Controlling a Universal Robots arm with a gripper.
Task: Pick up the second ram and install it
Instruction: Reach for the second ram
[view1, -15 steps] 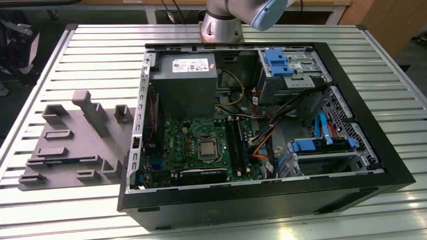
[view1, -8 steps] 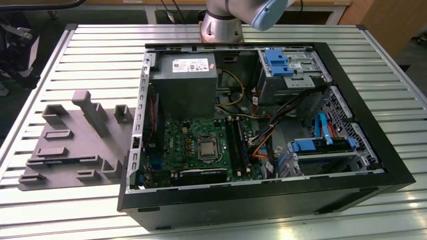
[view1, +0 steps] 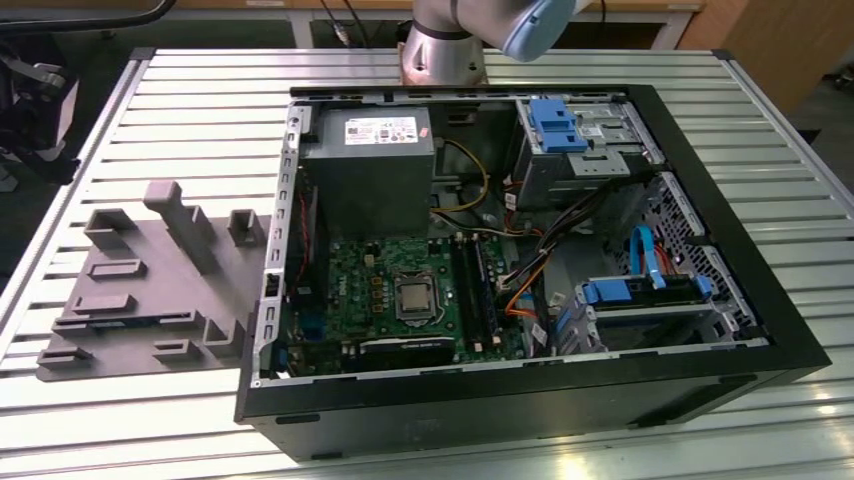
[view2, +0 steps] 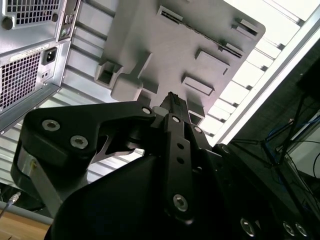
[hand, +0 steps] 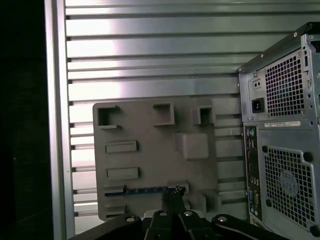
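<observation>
I'm hovering gripper (hand: 173, 194), pinched shut & empty; 2nd ram (hand: 137, 190) sits edge-up in fixture (hand: 150, 160) below tips, for top pinch.

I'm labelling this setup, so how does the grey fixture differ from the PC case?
The fixture is light grey; the case is black. The fixture is a low plate with raised blocks; the case is a taller open box holding a motherboard. The fixture lies on the exterior view's left, the case on its right. Both sit on the slatted table.
</observation>
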